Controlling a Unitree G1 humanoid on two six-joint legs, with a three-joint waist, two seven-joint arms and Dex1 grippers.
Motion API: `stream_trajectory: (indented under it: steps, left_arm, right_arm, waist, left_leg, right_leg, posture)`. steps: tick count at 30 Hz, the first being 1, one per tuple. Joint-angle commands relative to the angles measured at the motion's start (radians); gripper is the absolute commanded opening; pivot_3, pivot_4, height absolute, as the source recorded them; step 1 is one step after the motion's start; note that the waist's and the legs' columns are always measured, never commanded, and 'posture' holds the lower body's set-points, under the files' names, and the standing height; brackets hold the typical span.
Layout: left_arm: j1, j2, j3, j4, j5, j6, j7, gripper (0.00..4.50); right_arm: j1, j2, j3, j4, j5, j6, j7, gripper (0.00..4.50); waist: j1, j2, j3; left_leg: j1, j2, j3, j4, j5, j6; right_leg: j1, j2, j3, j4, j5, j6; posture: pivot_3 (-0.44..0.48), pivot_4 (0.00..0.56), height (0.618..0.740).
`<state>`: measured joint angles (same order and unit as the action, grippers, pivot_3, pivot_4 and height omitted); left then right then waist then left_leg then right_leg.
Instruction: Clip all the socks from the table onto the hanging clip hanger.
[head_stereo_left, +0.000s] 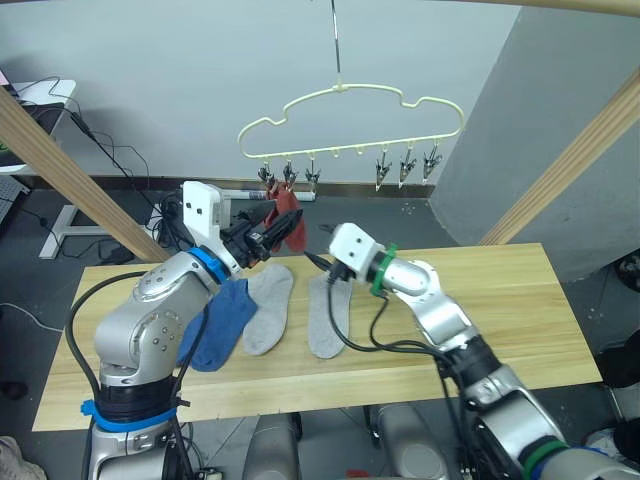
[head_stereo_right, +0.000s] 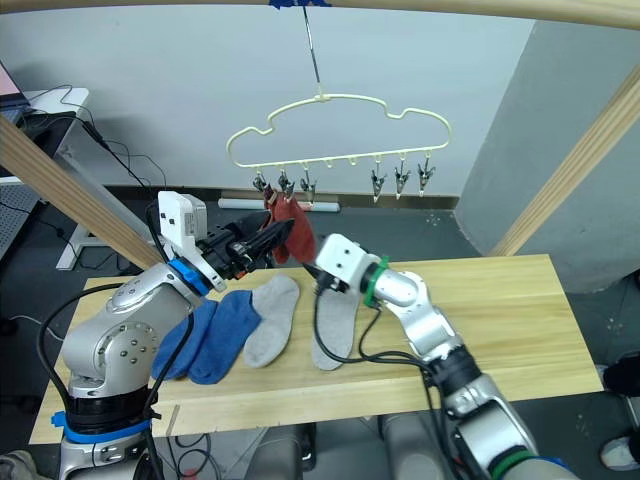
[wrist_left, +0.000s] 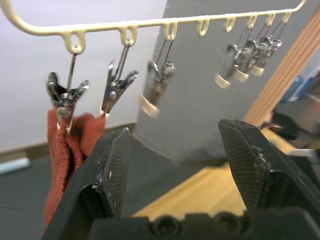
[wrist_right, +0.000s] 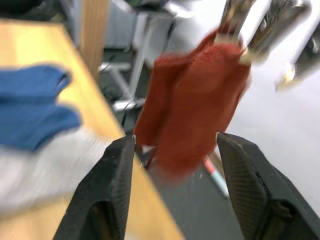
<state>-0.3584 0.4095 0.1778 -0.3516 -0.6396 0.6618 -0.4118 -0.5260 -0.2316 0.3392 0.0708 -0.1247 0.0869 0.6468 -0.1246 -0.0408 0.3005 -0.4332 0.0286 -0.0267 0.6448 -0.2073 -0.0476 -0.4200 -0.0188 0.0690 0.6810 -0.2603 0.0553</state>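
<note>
Both grippers stand part open and grip nothing. From its wrist, the left gripper (wrist_left: 175, 165) has fingers spread below the thin pale yellow-green wire clip hanger (head_stereo_left: 350, 100), its metal clips dangling above. The right gripper (wrist_right: 175, 180) is also part open, facing the rust-red fabric socks (wrist_right: 200, 105); they hang from the clips at the hanger's left end, though whether from one clip or two is hard to tell through the blur. Head views add the table of light wooden planks (head_stereo_right: 520, 330), where two blue ankle socks (head_stereo_right: 205, 335) lie beside two light grey ankle socks (head_stereo_right: 300, 320).
</note>
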Motion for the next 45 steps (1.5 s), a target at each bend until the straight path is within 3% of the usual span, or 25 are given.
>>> stream_trajectory:
  steps: [1, 6, 12, 14, 19, 45]
  left_arm:
    - [0.010, -0.021, -0.048, -0.066, 0.080, -0.109, 0.010, 3.15]
    - [0.029, -0.093, -0.114, -0.042, 0.221, -0.270, 0.064, 3.15]
    - [0.025, -0.195, -0.180, 0.050, 0.359, -0.423, 0.130, 3.15]
    - [0.024, -0.218, -0.196, 0.078, 0.390, -0.459, 0.137, 3.15]
    - [0.017, -0.256, -0.219, 0.135, 0.462, -0.524, 0.168, 1.99]
    - [-0.176, -0.342, -0.201, 0.417, 0.539, -0.648, 0.248, 1.99]
  right_arm:
    - [0.058, -0.075, -0.048, -0.206, 0.081, 0.073, 0.083, 2.73]
    - [0.154, -0.218, -0.177, -0.461, 0.230, 0.225, 0.162, 2.73]
    - [0.170, -0.285, -0.285, -0.613, 0.361, 0.388, 0.148, 2.73]
    - [0.162, -0.289, -0.300, -0.631, 0.383, 0.423, 0.133, 2.73]
    - [0.150, -0.311, -0.324, -0.655, 0.422, 0.478, 0.110, 2.76]
    - [0.131, -0.365, -0.385, -0.677, 0.558, 0.531, 0.077, 2.76]
  waist:
    - [0.004, 0.000, 0.000]
    - [0.011, 0.000, 0.000]
    - [0.010, 0.000, -0.001]
    - [0.010, 0.000, -0.001]
    - [0.009, 0.000, -0.001]
    - [-0.018, 0.000, -0.001]
  left_leg:
    - [0.000, 0.000, 0.000, 0.000, 0.000, 0.000]
    - [0.000, 0.000, 0.000, 0.000, 0.000, 0.000]
    - [0.001, 0.000, 0.001, 0.001, 0.001, 0.001]
    - [0.001, 0.000, 0.001, 0.001, 0.001, 0.001]
    - [0.000, -0.001, 0.002, 0.002, 0.001, 0.002]
    - [0.000, -0.001, 0.001, 0.001, 0.001, 0.002]
  right_leg:
    - [0.000, 0.000, 0.000, 0.000, 0.000, 0.000]
    - [0.000, 0.001, 0.001, 0.000, 0.000, 0.000]
    - [0.001, 0.002, 0.001, 0.000, 0.000, 0.000]
    - [0.001, 0.002, 0.001, 0.000, 0.000, 0.000]
    - [0.001, 0.002, 0.002, 0.000, 0.000, 0.000]
    - [0.001, 0.003, 0.002, -0.001, 0.000, 0.001]
  posture:
    - [-0.169, 0.238, 0.740]
    - [-0.189, 0.245, 0.740]
    - [-0.214, 0.254, 0.740]
    - [-0.223, 0.257, 0.740]
    - [-0.239, 0.261, 0.740]
    - [-0.267, 0.260, 0.740]
